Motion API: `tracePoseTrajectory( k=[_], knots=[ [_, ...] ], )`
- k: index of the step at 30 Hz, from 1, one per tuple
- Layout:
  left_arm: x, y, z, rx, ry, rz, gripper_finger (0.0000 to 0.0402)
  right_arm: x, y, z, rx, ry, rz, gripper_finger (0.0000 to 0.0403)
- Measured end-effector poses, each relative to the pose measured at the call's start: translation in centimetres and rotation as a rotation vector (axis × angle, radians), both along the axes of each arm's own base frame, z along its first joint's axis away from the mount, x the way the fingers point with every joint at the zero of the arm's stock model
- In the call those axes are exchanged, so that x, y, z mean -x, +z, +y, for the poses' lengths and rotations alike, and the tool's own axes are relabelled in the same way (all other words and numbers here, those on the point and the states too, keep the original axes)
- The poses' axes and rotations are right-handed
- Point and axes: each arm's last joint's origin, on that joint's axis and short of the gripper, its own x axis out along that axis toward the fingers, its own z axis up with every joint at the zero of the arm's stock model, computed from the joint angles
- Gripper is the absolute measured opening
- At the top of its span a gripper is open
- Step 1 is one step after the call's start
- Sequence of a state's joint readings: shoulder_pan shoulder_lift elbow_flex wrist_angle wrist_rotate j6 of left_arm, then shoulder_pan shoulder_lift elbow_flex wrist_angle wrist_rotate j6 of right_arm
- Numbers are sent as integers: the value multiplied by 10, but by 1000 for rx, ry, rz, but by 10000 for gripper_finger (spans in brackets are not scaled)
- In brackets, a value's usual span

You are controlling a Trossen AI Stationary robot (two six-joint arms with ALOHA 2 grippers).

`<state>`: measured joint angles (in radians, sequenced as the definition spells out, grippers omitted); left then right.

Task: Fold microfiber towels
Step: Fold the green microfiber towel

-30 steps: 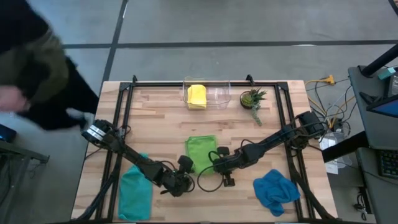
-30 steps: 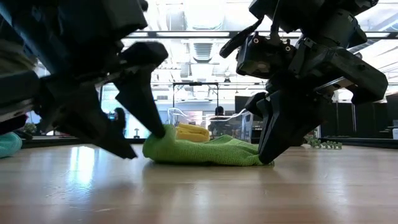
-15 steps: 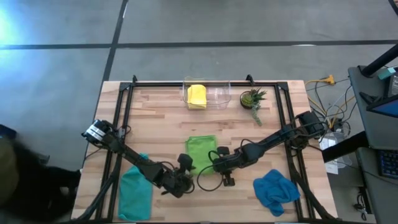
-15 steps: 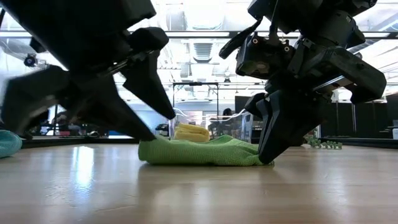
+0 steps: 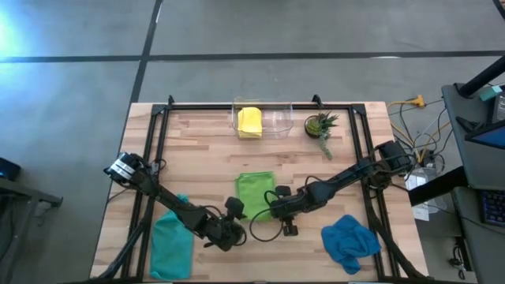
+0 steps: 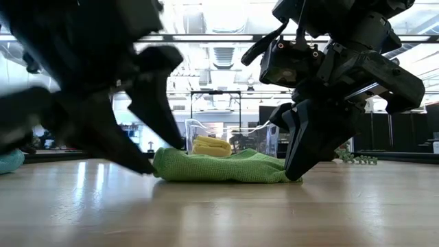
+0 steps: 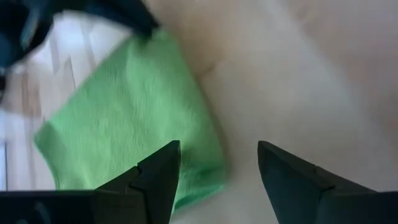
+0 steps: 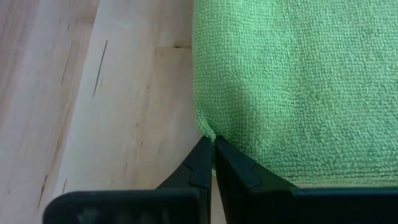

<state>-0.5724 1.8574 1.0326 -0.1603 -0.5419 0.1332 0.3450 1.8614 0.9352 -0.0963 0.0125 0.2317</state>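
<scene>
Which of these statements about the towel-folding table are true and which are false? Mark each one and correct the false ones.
1. The lime green towel lies between the two grippers. True.
2. The right gripper is wide open. False: its fingers are shut, pinching the lime green towel's edge.
3. The yellow towel sits in the clear container. True.
4. The blue towel lies neatly folded. False: it is crumpled.
5. The left gripper holds the teal towel. False: it is open, empty, by the lime green towel.
</scene>
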Motion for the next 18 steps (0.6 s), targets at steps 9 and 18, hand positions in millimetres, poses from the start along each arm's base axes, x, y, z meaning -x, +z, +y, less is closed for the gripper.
tracePoseTrajectory(
  k=[9, 18],
  knots=[
    [-4, -18, 2, -3, 96, 10, 188, 0, 0, -1, -20, 3, 7, 9],
    [4, -20, 5, 167, 237, 107, 24, 0, 1, -1, -35, -19, 11, 9]
  ],
)
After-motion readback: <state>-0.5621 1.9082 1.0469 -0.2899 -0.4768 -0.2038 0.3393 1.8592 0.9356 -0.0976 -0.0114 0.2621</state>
